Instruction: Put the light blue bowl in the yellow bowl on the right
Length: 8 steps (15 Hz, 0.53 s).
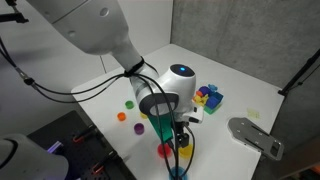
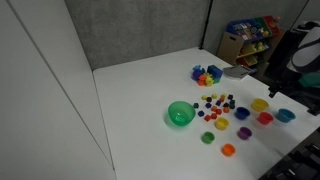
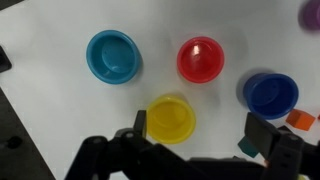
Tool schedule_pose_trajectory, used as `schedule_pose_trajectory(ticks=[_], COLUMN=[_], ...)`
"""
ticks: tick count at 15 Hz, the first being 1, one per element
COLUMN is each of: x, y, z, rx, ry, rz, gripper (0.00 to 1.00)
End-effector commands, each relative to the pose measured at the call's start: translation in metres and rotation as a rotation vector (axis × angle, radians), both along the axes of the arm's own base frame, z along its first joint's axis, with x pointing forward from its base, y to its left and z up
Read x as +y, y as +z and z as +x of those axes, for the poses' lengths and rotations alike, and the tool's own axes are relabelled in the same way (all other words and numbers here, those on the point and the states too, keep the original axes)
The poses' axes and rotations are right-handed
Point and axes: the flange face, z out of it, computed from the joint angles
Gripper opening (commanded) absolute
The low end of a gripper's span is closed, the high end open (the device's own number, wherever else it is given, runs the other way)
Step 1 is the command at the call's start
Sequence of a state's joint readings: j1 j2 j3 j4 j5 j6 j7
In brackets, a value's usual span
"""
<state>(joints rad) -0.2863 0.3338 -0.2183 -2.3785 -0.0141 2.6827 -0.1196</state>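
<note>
The light blue bowl sits upright and empty on the table. It is judged best gripped by its rim wall, one finger inside and one outside, squared before descent. In the wrist view it lies up and left of the gripper, whose jaws stand wide and empty near the yellow bowl.

Reaches in from upper left with white jointed arm in an exterior view; bends at the wrist; points black two-finger gripper straight down. Holds jaws wide apart, empty. Shows dark fingers at bottom edge of wrist view.
</note>
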Motion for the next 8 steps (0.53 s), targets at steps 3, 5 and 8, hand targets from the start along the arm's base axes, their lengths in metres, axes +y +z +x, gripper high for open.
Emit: schedule_pose_trajectory(ticks=[3, 5, 8], x=[-0.048, -0.059, -0.070], y=[-0.028, -0.037, -0.052], z=[-0.002, -0.006, -0.012], rx=[0.031, 0.043, 0.064], ry=[-0.033, -0.050, -0.070], rz=[-0.016, -0.020, -0.031], gripper=[1.00, 1.00, 1.00])
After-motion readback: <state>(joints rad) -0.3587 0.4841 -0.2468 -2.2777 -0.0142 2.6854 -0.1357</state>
